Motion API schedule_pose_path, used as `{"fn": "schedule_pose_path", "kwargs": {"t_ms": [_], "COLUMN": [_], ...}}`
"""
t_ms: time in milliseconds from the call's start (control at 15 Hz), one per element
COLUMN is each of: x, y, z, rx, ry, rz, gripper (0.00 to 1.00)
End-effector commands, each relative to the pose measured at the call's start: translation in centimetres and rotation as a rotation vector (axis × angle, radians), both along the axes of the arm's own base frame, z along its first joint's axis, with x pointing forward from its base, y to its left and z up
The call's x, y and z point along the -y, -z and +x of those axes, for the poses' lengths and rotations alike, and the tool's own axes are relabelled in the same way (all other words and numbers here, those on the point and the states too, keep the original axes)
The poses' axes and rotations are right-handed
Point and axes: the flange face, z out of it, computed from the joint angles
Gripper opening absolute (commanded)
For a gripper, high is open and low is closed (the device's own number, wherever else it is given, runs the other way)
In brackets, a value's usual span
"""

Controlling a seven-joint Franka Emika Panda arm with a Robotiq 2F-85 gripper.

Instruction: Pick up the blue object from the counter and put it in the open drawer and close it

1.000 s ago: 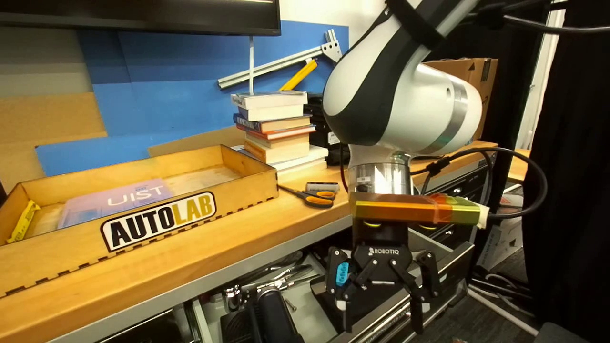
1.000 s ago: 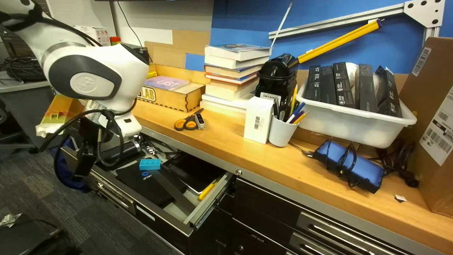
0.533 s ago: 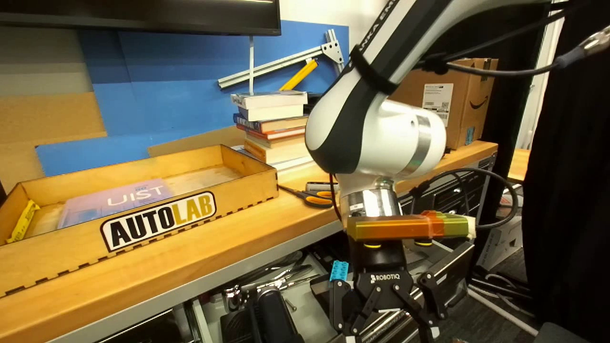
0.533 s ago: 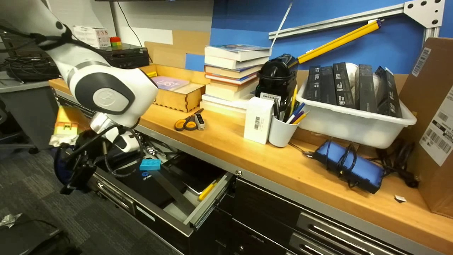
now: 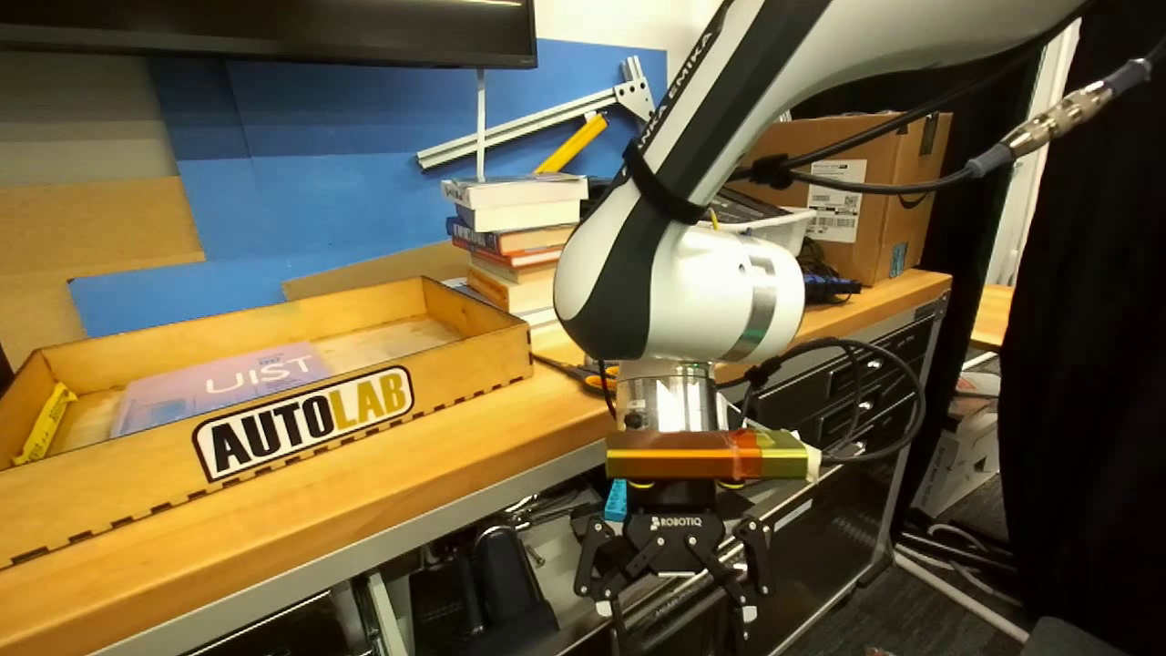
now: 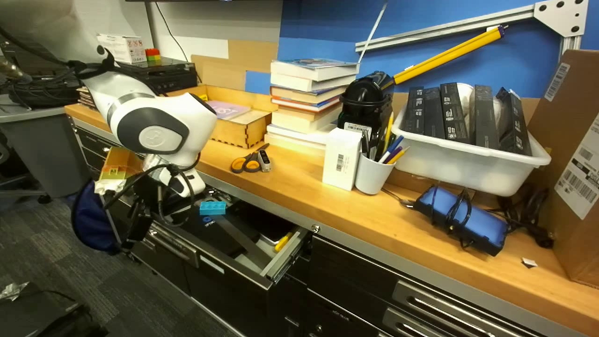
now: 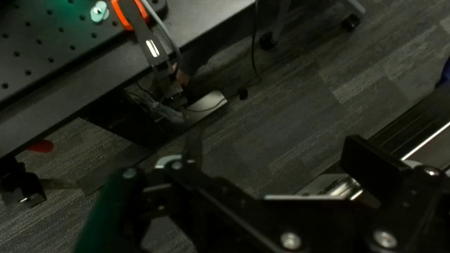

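As our gripper (image 5: 677, 629) hung by the drawer's (image 6: 236, 276) near edge, fingers spread, wide carpet (image 7: 281, 130) below, we saw the blue object (image 6: 213, 208) in both exterior views only.

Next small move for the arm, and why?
Probably nudge the drawer inward: it stands partly open with the blue block already inside, and the open gripper hangs outside its front. Whether they touch isn't clear.
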Motion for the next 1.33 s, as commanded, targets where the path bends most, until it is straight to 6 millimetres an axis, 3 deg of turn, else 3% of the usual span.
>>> {"fn": "schedule_pose_path", "kwargs": {"t_ms": [0, 400, 800, 1267], "x": [0.2, 0.9, 2.0, 2.0], "y": [-0.7, -0.9, -1.7, -2.2], "z": [2.1, 5.8, 6.7, 9.4], "rx": [0.126, 0.289, 0.380, 0.431], "ry": [0.109, 0.257, 0.422, 0.469], "rz": [-0.096, -0.303, -0.502, -0.592], "gripper": [1.00, 1.00, 1.00, 1.00]}}
